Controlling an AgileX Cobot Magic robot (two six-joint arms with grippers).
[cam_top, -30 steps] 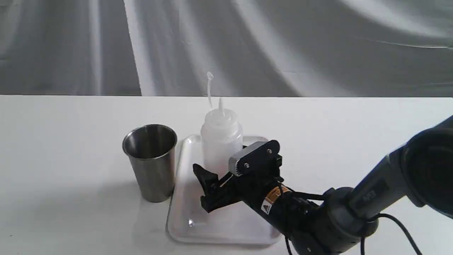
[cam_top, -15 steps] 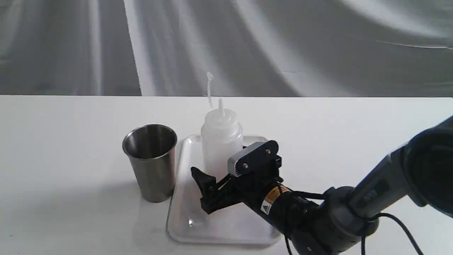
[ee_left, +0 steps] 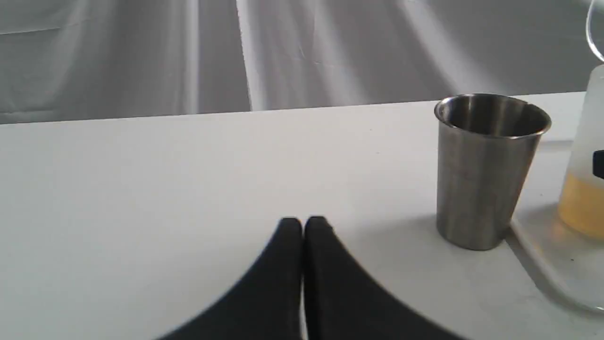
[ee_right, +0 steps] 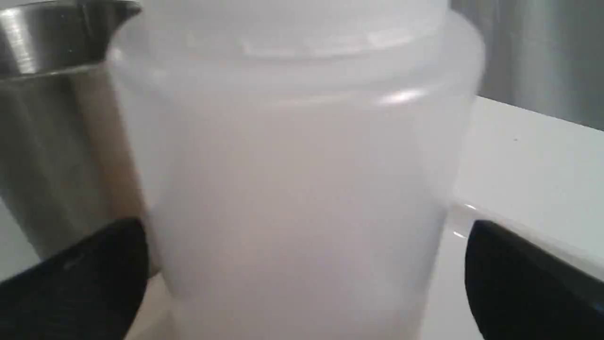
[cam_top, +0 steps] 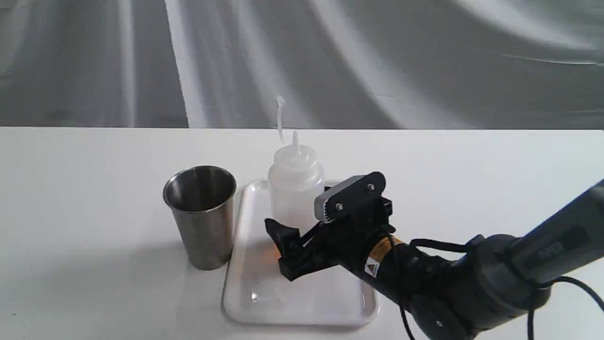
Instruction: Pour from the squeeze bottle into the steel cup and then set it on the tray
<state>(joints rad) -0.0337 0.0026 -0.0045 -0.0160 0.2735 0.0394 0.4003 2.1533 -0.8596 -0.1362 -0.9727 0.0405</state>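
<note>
1. The squeeze bottle (cam_top: 296,189) stands upright on the far half of the tray (cam_top: 292,297), near the centre of the exterior frame. Its nozzle points up and the thin cap strap rises above it.
2. Amber liquid (ee_left: 583,208) fills only the lowest part of the bottle.
3. The right gripper (ee_right: 306,231) is spread wide, with one black finger on each side of the bottle's body. A strip of white tray shows between one finger and the bottle. At the other finger the blur hides whether they touch.
4. Its arm enters from the lower right of the exterior frame.
5. The steel cup (cam_top: 203,217) stands upright on the counter (cam_top: 472,165), left of centre, just beside the tray's left rim.
6. The left gripper (ee_left: 302,224) has its fingers pressed together with nothing between them, high over bare counter, apart from the cup.
</note>
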